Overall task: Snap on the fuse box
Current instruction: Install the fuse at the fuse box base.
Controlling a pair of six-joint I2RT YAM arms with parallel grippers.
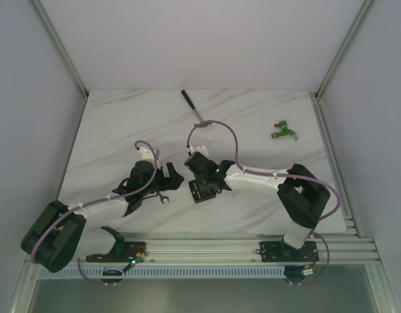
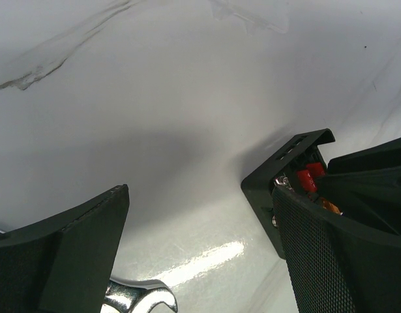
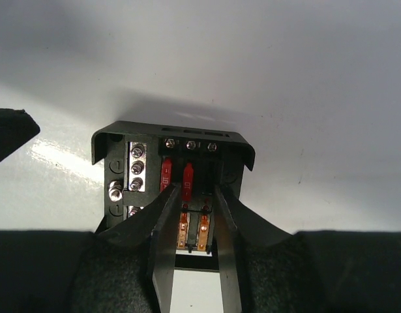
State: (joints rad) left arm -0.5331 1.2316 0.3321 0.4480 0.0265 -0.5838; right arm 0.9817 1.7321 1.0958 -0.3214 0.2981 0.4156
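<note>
right gripper (image 3: 192,193) sits narrowed over the fuse box (image 3: 115,163), grip unclear, while left gripper (image 2: 199,195) stands wide open.

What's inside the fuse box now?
In the fuse box, two red fuses, two orange fuses and a column of screws show. Fingers of the right gripper cover its near part; anything there is hidden.

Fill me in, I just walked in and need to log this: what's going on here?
The right gripper is down on the fuse box on the table, its fingertips straddling the orange fuses in the exposed top. Whether they grip anything is unclear. The left gripper sits open just beside the box, holding nothing, with a wrench lying by it.
</note>
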